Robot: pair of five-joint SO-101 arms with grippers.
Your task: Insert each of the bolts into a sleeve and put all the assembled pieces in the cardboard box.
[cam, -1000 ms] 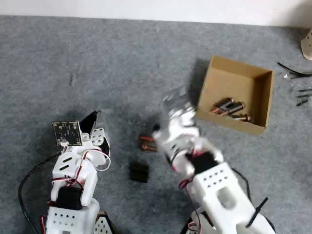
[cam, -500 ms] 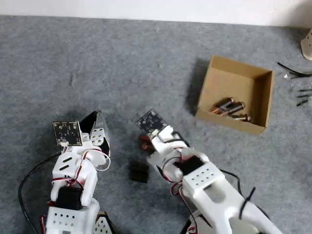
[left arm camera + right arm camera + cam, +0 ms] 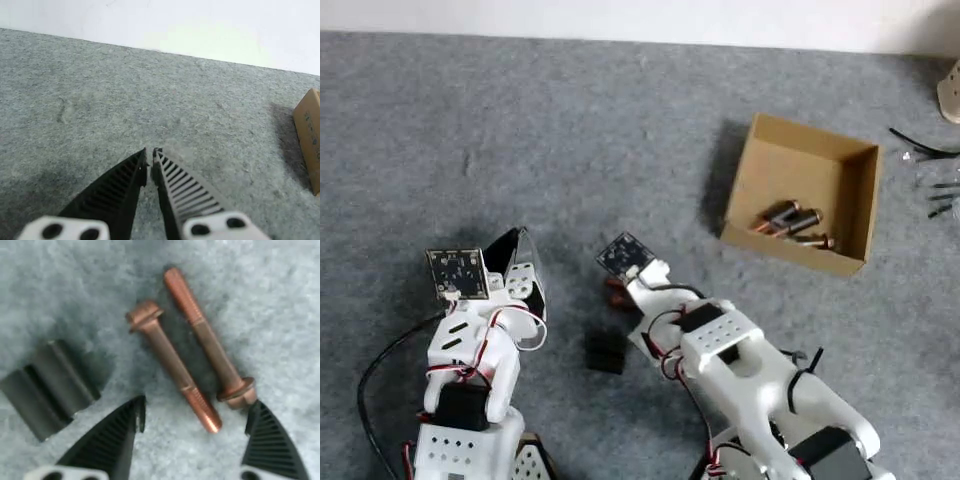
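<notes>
Two copper bolts (image 3: 172,362) (image 3: 210,342) lie side by side on the grey carpet, head to tail. Right beside them lie two dark sleeves (image 3: 52,385) (image 3: 605,352), touching each other. My right gripper (image 3: 195,420) hangs open just above the bolts, one finger on either side of their lower ends, holding nothing. In the high view the right arm (image 3: 720,345) covers most of the bolts (image 3: 614,288). The cardboard box (image 3: 798,170) at the right holds several assembled pieces (image 3: 795,222). My left gripper (image 3: 150,156) (image 3: 523,252) is shut and empty above the carpet at the lower left.
Black cable ties and small parts (image 3: 932,170) lie on the carpet right of the box. A white object (image 3: 950,90) sits at the far right edge. A corner of the box (image 3: 309,135) shows in the left wrist view. Open carpet lies beyond both arms.
The right arm has come down over the two bolts. The left arm has stayed still.
</notes>
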